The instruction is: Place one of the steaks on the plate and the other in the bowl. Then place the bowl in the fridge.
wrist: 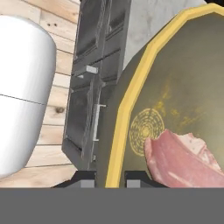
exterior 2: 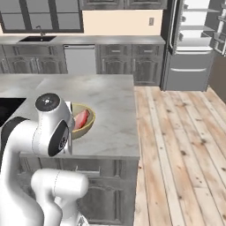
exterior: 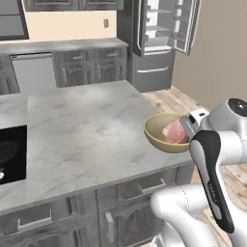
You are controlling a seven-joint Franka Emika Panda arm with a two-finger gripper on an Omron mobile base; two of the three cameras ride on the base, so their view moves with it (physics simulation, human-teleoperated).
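Note:
The olive-yellow bowl [exterior: 159, 134] [exterior 2: 89, 123] [wrist: 175, 87] is at the right end of the island counter [exterior: 87, 130], close to its edge. One pink-red steak [exterior: 174, 131] [exterior 2: 82, 119] [wrist: 183, 162] lies inside it. My gripper [wrist: 111, 177] is shut on the bowl's near rim, with one fingertip [wrist: 85, 178] outside the wall and the other inside. In the base views my hand [exterior: 193, 120] covers that side of the bowl. The grey fridge [exterior: 159, 43] [exterior 2: 190, 48] stands at the back with its upper doors open, showing white shelves. The plate is out of view.
A black cooktop [exterior: 9, 154] is set into the counter's left end. Grey cabinets and a dishwasher [exterior: 34, 72] line the back wall, with a sink [exterior 2: 37, 39] beyond. Wooden floor [exterior 2: 176, 145] runs between the island and the fridge.

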